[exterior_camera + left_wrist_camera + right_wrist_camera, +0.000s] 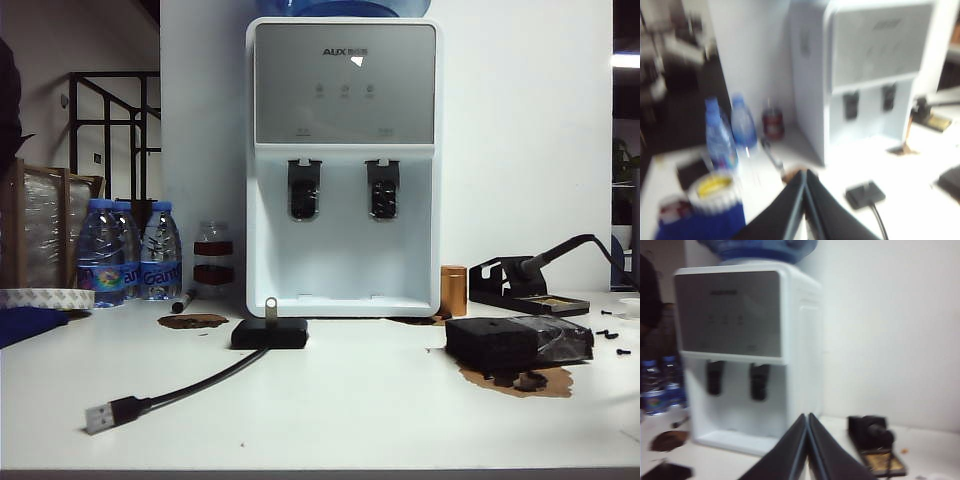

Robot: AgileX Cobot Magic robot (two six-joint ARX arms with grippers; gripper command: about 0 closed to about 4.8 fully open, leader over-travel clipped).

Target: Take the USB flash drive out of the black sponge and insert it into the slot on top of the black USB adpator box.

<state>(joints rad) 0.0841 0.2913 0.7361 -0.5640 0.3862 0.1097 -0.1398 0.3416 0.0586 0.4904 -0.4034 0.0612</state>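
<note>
Ext cam only: tiny silvery drive (270, 306) upright in flat matte box (269, 333). My left pincer (805, 176) & right pincer (807, 418) both pinched closed, empty.

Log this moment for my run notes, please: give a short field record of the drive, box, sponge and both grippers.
USB flash drive: standing upright in the top of the black USB adpator box
cable plug: lying loose on the table
black sponge: right of the box, apart from it
left gripper: shut, empty, raised above the table
right gripper: shut, empty, raised, facing the water dispenser
</note>
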